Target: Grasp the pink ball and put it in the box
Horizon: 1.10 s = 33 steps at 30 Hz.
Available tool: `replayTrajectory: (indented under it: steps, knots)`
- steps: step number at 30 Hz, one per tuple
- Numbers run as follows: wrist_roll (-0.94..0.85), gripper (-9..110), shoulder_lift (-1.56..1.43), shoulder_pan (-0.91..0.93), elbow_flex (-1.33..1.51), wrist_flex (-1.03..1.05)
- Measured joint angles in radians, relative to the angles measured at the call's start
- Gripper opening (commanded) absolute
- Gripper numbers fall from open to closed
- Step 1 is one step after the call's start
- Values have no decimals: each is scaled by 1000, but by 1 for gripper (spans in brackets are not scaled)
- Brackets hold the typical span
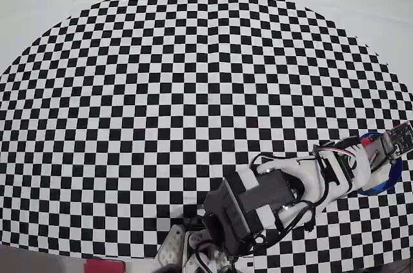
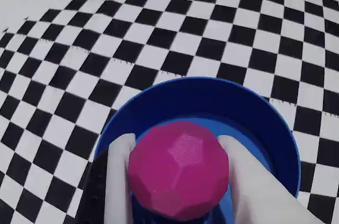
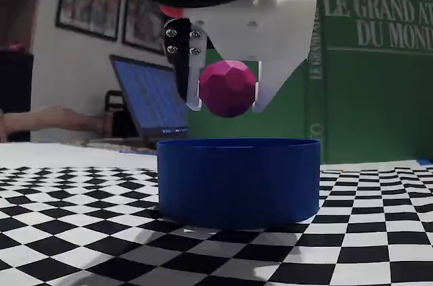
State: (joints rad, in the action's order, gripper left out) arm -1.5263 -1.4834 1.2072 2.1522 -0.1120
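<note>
Pink ball [image 3: 228,88] clamped between gripper [image 3: 226,100] fingers above the box [image 3: 238,181]; an off-centre release could bounce it off the rim.

checkered table [image 3: 81,232], blue box [image 3: 238,181] standing on it

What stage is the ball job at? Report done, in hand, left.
Done: the pink ball is grasped and lifted, clamped between the jaws of the gripper.
In hand: it hangs just above the box, over its opening in the wrist view.
Left: open the jaws so it drops in; it is not yet inside.
</note>
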Motion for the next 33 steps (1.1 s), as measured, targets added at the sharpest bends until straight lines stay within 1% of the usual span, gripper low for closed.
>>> replayTrajectory:
  steps: [33]
  knots:
    - [-5, 0, 89, -2, -77, 0]
